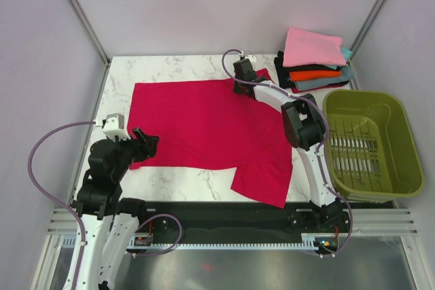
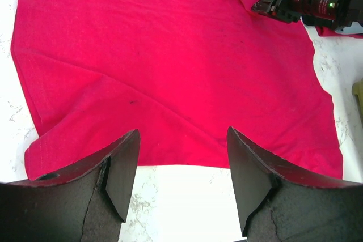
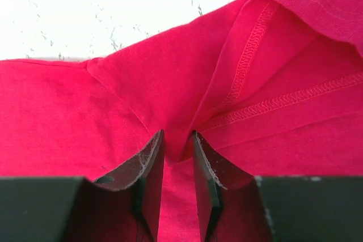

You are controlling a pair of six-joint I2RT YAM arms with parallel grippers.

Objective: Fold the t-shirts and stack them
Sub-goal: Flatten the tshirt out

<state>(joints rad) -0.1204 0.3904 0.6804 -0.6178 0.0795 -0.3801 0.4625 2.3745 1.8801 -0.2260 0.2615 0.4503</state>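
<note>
A large crimson-red cloth t-shirt (image 1: 204, 123) lies spread, mostly flat, across the white marble-patterned bench (image 1: 170, 66), with one short sleeve reaching toward the near right. The right hand (image 3: 177, 138) is at the shirt's far edge, closing around a raised fold of red cloth beside a stitched seam. The left hand (image 2: 182, 134) hangs at the shirt's near left edge, fingers spread apart and grasping nothing. In the far right corner is a stack of folded t-shirts with a pink one (image 1: 311, 47) on top and black (image 1: 293, 68), orange (image 1: 314, 74) and teal-grey (image 1: 326, 83) layers beneath. Just beside the stack, on its near side, stands an olive-green plastic basket (image 1: 408, 134).
</note>
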